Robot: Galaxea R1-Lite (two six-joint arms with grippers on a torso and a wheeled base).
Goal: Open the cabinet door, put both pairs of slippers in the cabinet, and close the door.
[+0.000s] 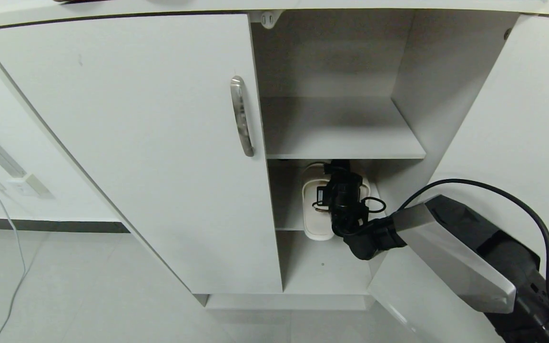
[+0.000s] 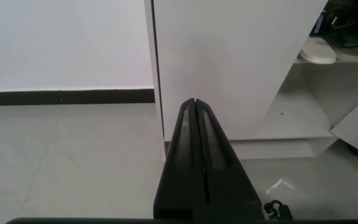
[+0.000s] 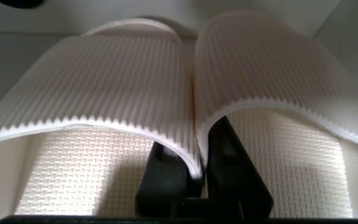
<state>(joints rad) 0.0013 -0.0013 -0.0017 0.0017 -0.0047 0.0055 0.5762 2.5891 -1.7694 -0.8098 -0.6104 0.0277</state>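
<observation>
Two cream slippers (image 3: 114, 81) in right tool (image 3: 201, 177) (inside cabinet (image 1: 331, 57))

Head cam: high, faces fwd and down onto the cabinet (image 1: 331, 62) front, mid range, whole open right bay in frame. Left wrist cam: low over the floor (image 2: 73, 162), sights along the left gripper (image 2: 195, 106), jaws closed, toward the cabinet base. Right wrist cam: inside the bay, v. close behind the slippers (image 3: 123, 81), over the right gripper (image 3: 197, 163). Shared: slippers on lower shelf, all 3 views.
</observation>
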